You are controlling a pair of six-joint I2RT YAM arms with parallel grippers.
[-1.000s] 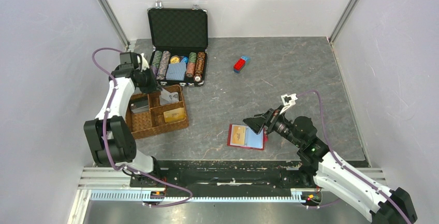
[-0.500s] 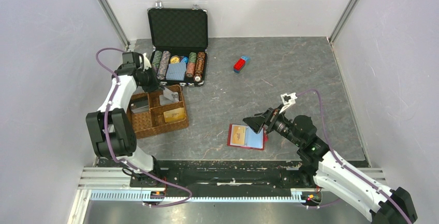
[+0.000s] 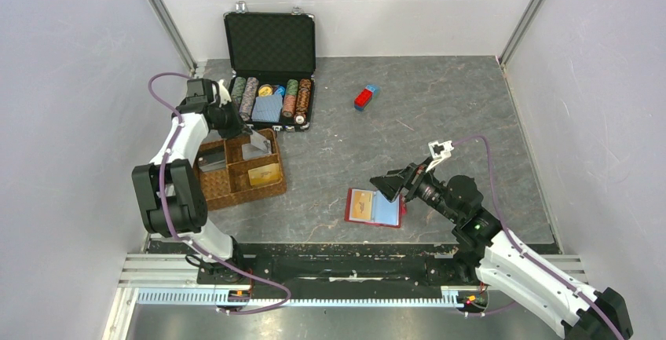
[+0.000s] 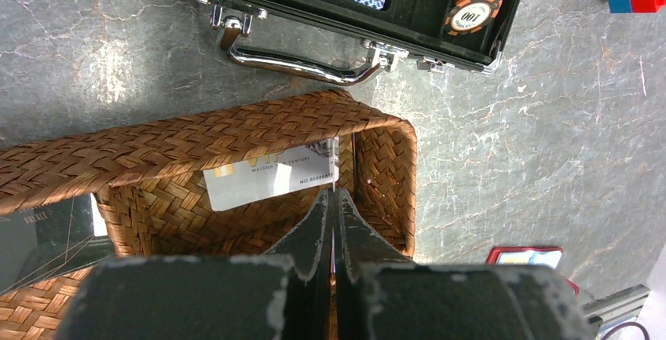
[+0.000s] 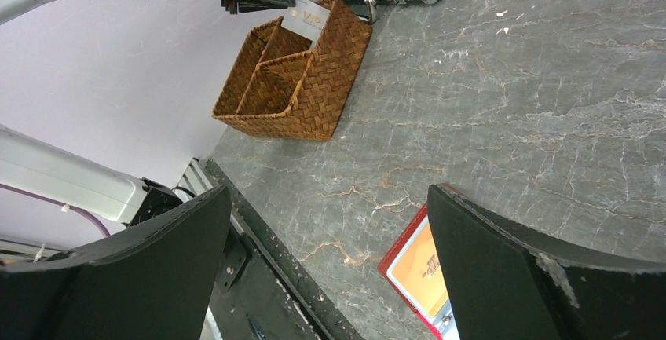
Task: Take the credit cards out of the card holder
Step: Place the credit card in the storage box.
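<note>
Showing grey veined tabletop [image 3: 440, 120], pale walls [image 3: 71, 81], left claw [image 4: 333, 197] seemingly pinching credit card [image 4: 267, 179], right claw [image 3: 389, 187] spread.

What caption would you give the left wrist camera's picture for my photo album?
Shut left jaws point at a pale credit card lying inside a wicker basket, poker-chip case beyond.

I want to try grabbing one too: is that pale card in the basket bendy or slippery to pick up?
Probably stiff: the card looks flat though the left pincer seems to pinch just one edge. Likely light and a bit slippery, being so thin and smooth. The pinched card is held tilted, so it may topple flat if let go.
</note>
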